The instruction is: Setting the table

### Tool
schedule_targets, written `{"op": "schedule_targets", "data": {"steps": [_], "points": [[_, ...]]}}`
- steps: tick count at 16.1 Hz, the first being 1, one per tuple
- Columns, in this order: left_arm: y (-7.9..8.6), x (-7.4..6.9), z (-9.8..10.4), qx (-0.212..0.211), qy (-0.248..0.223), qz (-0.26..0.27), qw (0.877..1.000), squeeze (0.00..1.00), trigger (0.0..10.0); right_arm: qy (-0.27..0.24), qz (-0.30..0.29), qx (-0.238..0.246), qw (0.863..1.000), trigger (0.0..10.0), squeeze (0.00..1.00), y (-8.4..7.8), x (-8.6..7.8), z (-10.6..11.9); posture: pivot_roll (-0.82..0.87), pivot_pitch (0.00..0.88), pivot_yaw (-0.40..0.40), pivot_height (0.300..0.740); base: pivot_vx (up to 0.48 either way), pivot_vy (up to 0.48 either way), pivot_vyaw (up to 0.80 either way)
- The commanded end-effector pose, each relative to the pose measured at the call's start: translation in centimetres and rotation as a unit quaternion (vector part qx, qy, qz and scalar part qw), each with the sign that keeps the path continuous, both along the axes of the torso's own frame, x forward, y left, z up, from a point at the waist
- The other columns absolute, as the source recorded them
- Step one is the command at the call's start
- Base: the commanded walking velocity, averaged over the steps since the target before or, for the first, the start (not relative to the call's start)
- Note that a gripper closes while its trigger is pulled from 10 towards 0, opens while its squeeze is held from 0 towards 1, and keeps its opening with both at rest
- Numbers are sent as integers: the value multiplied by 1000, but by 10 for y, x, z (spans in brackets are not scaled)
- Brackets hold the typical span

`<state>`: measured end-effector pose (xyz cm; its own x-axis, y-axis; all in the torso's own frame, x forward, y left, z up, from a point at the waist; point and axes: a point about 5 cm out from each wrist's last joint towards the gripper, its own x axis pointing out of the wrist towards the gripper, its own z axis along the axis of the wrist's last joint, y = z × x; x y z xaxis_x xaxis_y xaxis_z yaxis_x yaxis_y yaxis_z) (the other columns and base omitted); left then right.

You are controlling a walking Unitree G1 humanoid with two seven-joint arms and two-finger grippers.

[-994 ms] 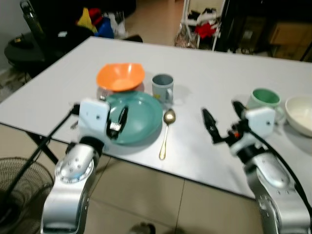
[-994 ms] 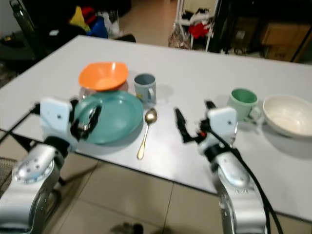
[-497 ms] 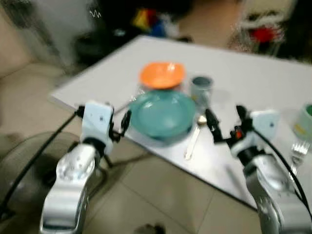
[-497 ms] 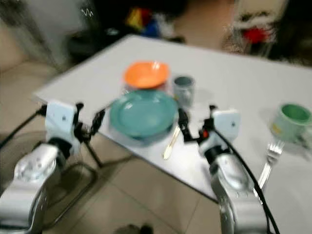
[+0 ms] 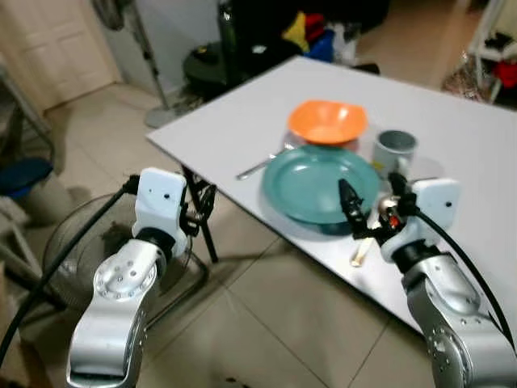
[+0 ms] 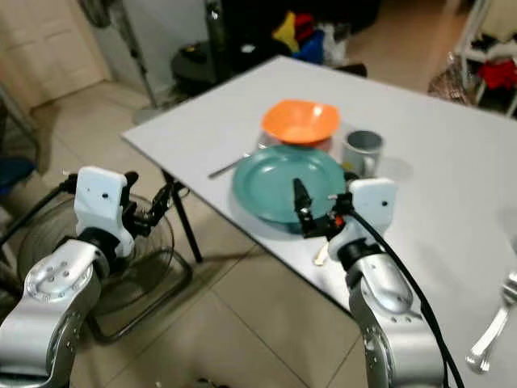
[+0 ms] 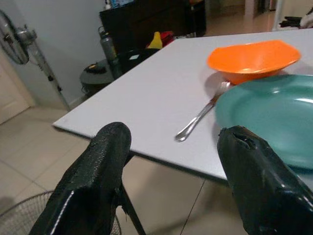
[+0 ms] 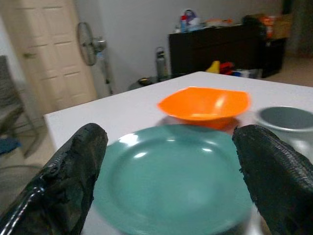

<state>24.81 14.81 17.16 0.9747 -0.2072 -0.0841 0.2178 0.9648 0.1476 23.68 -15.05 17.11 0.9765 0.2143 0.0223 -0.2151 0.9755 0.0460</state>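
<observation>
A pale panelled door [image 5: 50,42] occupied the upper left of the frame. A standing fan [image 8: 91,49] stood against the grey wall beside it. A round wire fan guard [image 5: 73,259] lay on the beige tiled floor [image 5: 266,323] at lower left. Beyond the table's far corner sat a dark cabinet [image 8: 220,46], a bottle [image 7: 106,46] and yellow, red and blue clutter [image 5: 311,34].

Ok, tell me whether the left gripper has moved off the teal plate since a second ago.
No. The left gripper did not hang over the teal plate a second ago; now it sits past the table edge, over the floor, well left of the plate.
</observation>
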Motion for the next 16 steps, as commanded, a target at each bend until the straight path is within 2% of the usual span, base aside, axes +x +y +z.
{"op": "schedule_targets", "data": {"steps": [1,3,5,8,14,16], "points": [[3,0,2,9,-3,10,1000,0,10000,5,20,8,1000,10000,39,6,3,1,87,0,74,740,0,330,0],[7,-4,3,14,-2,18,1000,0,10000,4,45,-4,999,10000,59,10,4,0,99,0,65,740,0,328,0],[9,-6,4,15,-3,25,1000,0,10000,8,53,4,999,10000,86,12,5,-1,106,0,59,740,0,330,613],[8,-3,5,15,-6,25,1000,0,10000,5,57,0,998,10000,86,12,6,-2,105,0,58,740,0,329,800],[11,-8,5,22,-2,33,999,0,10000,10,83,-3,996,10000,90,14,7,-5,131,0,47,740,0,325,800],[9,-5,6,20,-6,32,999,0,10000,7,82,-2,997,10000,90,13,8,-4,120,0,49,740,0,321,800]]}}
